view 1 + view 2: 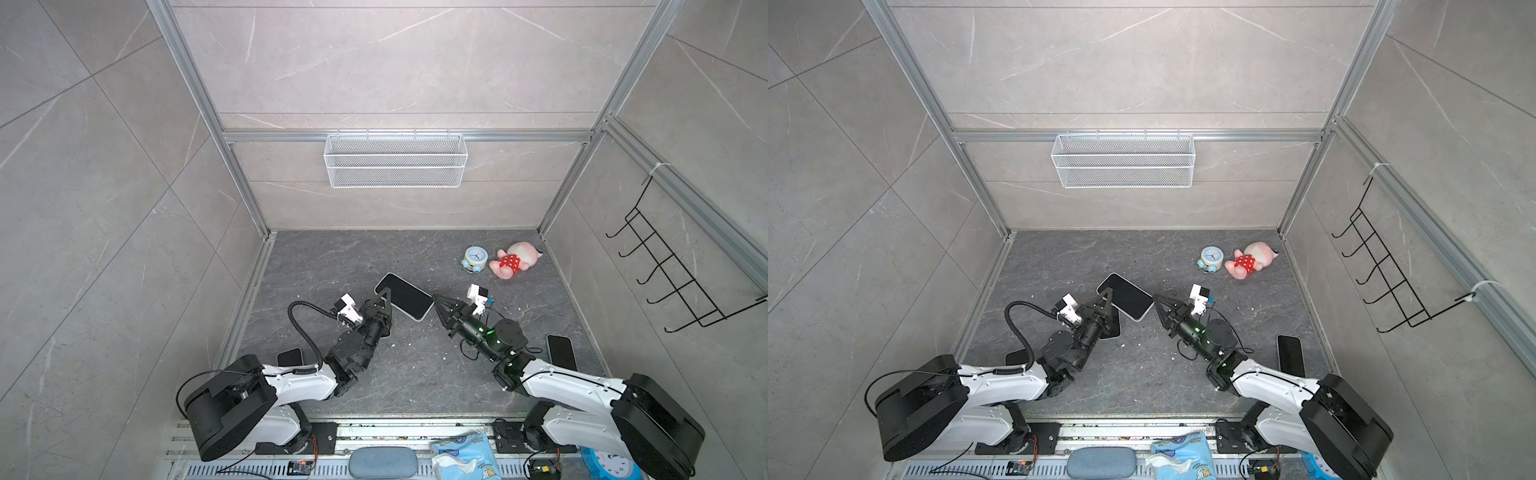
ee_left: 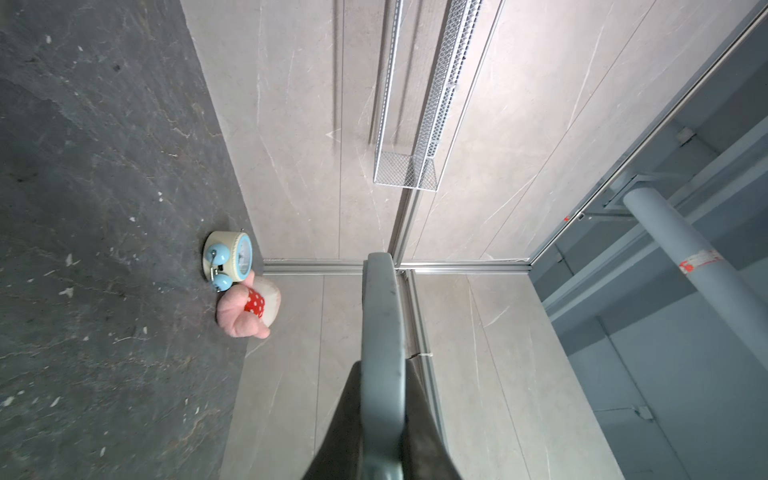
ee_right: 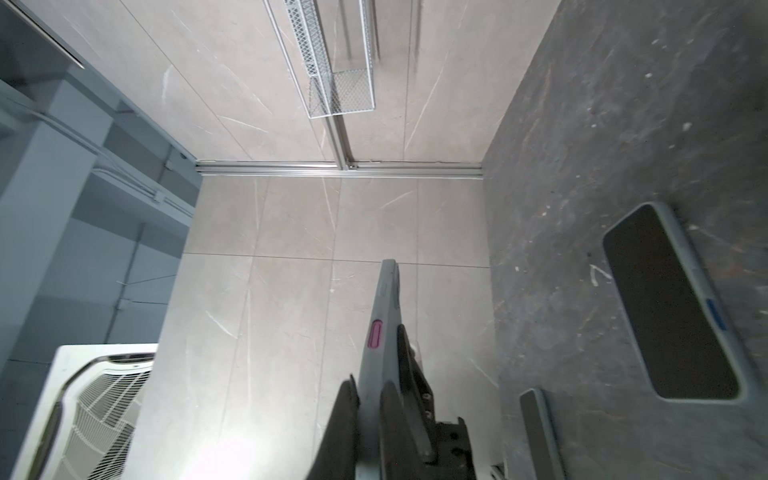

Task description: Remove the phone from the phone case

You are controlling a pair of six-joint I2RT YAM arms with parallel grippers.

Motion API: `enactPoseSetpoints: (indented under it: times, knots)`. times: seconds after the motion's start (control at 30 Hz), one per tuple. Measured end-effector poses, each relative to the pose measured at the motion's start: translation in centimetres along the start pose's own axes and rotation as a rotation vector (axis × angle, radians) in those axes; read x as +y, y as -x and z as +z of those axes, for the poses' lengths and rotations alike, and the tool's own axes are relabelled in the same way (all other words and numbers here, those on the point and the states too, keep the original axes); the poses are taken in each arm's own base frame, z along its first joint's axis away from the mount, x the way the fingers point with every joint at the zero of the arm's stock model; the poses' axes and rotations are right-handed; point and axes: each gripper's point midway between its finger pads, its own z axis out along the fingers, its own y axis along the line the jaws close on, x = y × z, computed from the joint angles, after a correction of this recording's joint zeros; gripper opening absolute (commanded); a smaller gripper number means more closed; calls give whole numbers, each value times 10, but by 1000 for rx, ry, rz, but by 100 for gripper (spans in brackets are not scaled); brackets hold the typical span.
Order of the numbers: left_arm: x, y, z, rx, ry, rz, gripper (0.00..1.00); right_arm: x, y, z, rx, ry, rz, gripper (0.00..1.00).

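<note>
A phone with a black screen sits in a pale grey phone case and is held tilted above the dark floor in both top views. My left gripper is shut on its left end. My right gripper is shut on its right end. In the left wrist view the case's grey edge runs out from between the dark fingers of the left gripper. The right wrist view shows the case edge with a pink button, clamped in the right gripper.
A blue alarm clock and a pink plush toy lie at the back right. Other phones lie on the floor beside the right arm and the left arm. A wire basket hangs on the back wall, a hook rack on the right wall.
</note>
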Motion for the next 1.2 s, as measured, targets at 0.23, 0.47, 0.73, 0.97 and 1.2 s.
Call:
enactPoseSetpoints:
  times: [0.23,0.47,0.73,0.97,1.2]
  knots:
    - [-25,-4,9,-16,-62,1,0,22,12,8,-66,117,102,0]
    - [-49,-28,16,48,-119,-22,0,20,12,21,-80,154,184,0]
    - [-47,-27,15,39,-114,4,0,20,18,4,-125,160,167,42]
    - [-53,-16,4,15,-129,21,0,39,24,-27,-174,199,70,60]
    - [-51,-15,4,8,-125,27,0,28,14,-17,-122,150,1,58]
